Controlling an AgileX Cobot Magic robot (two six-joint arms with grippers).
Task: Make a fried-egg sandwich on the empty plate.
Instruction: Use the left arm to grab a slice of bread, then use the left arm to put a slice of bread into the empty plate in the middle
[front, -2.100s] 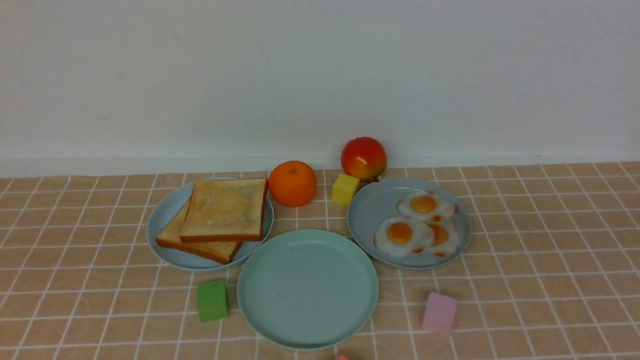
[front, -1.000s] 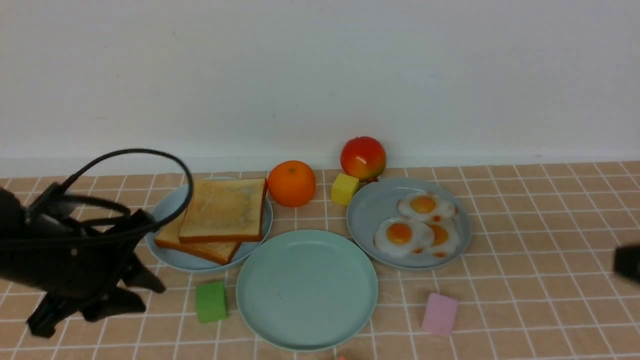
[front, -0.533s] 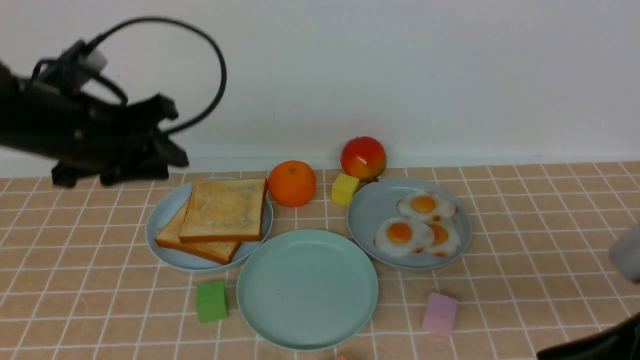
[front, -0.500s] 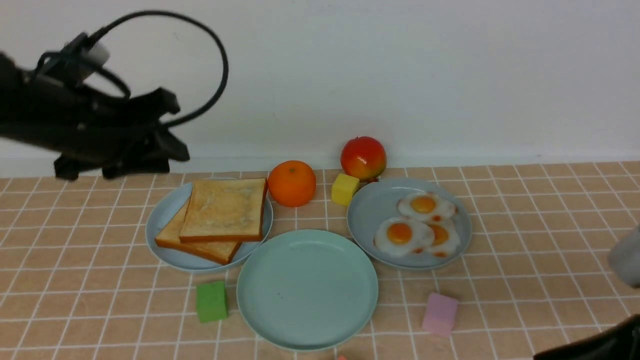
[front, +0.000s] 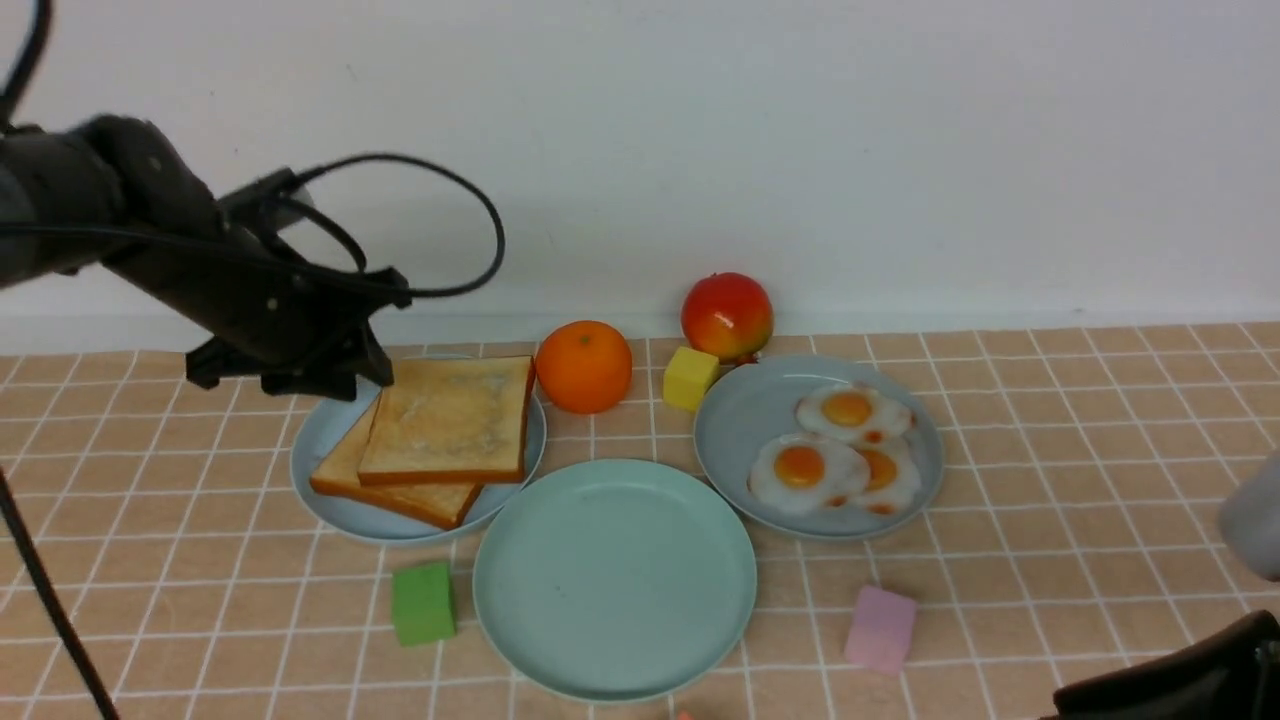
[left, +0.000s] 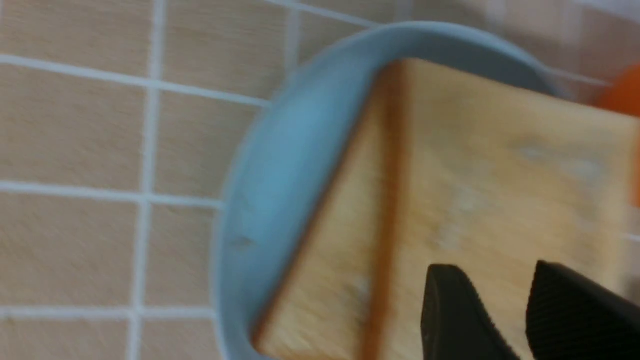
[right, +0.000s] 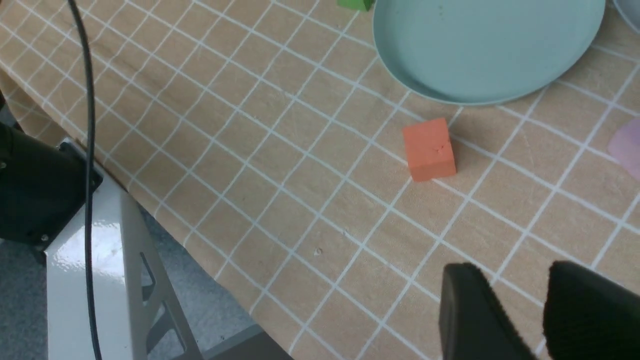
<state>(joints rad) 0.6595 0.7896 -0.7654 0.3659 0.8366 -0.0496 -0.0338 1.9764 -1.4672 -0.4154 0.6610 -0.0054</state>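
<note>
1. The fried-egg sandwich is not yet begun. Its two square toasted bread slices, pale golden with orange-brown crusts, are lying stacked askew, the top slice (front: 450, 418) on the lower slice (front: 395, 492). They are resting on the round pale sky-blue plate (front: 322, 432), left of the middle of the tiled counter (front: 1050, 600) and toward its far edge.
2. The round, low-rimmed, plain mint-green plate (front: 614, 575) is sitting bare at the counter's middle, nearer the near edge and just beside the sky-blue plate. The flat white toy eggs (front: 805, 468) with orange yolks are lying on the round grey-blue plate (front: 745, 425), right of the middle.
3. The left gripper (left: 492, 280) is hovering over the top slice, near its left crust. Its black fingers (left: 450, 310) are standing apart with nothing between them. The wrist view is blurred, so I cannot tell whether they are touching the bread.
4. The step in hand, as I judge it, is picking up the top slice. Doing it well means bracketing only that slice at its crust. It also means not pinching both slices, and lifting clear before carrying, so that neither the lower slice nor its plate is dragged along.
5. The right gripper (right: 510, 280) is hanging empty near the counter's near edge on the right, jaws apart. It is well apart from the toy eggs and near a small orange cube (right: 430, 149).
</note>
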